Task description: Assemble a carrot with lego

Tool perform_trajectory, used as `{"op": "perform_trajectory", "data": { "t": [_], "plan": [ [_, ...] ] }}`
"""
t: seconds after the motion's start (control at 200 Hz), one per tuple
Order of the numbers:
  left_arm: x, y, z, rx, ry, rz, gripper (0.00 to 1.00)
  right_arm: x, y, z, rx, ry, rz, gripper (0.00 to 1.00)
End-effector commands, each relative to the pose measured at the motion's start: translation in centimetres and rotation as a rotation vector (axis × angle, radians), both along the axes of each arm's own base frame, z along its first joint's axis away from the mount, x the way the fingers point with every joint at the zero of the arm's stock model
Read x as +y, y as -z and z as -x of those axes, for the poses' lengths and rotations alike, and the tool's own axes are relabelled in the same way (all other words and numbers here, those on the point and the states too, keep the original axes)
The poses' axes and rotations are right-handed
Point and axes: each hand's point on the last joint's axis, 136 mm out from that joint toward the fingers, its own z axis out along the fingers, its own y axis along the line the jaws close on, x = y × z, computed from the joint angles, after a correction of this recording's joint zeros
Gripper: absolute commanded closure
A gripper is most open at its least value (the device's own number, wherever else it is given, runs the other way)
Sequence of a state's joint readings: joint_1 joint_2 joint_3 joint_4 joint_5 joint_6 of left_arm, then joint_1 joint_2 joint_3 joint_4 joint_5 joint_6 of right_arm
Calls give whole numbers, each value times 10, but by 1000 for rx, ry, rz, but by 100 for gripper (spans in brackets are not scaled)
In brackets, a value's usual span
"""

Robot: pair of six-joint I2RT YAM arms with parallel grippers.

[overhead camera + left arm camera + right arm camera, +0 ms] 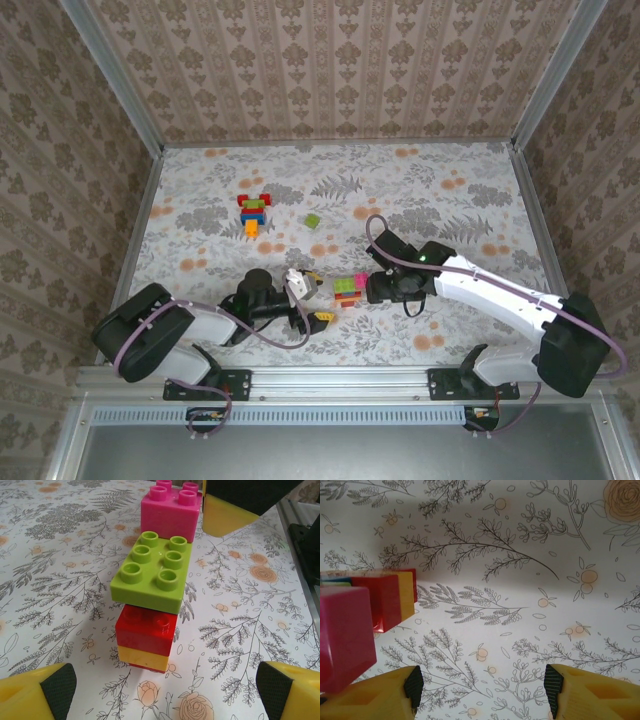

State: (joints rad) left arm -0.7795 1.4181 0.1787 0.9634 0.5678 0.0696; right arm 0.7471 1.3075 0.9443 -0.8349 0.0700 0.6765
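My left hand (165, 692) is wide open. Its pads (56, 689) sit in the bottom corners of the left wrist view with only bare bench (60, 605) between them, gripping nothing. Just ahead of it, centre frame, is the lego stack (152, 587): a red layer at the bottom, a yellow one on it, a red brick (147, 630) on that, and a light green brick (150, 577) on the red one, studs up. A magenta brick (170, 512) stands behind the green one and touches it.

My right hand (484, 685) is part open, jaws apart, with floral bench between the fingers and no brick there. In the right wrist view the stack is at the left edge, outside the jaws. The magenta block is nearest the camera, with red and yellow beyond it. One yellow finger of this hand shows at the top right of the left wrist view, close against the magenta brick. Can't tell if it touches.

In the top view the stack is low centre, between both hands, left hand on its left and right hand on its right. Further up, a loose green brick (313, 221) lies alone at centre. Left of it is a second lego build (253, 212) in red, green, blue and orange, well apart from both hands.
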Motion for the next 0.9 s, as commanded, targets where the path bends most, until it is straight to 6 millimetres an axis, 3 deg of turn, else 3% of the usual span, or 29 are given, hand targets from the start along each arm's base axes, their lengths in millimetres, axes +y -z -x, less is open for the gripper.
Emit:
{"op": "perform_trajectory", "data": {
  "t": [0.0, 0.895],
  "plan": [
    [-1, 6, 1, 26, -5, -24, 4, 0, 5, -2, 13, -14, 2, 32],
    [-5, 12, 1, 31, 15, -46, 4, -8, 15, -57, 18, -2, 77, 32]
  ]
}}
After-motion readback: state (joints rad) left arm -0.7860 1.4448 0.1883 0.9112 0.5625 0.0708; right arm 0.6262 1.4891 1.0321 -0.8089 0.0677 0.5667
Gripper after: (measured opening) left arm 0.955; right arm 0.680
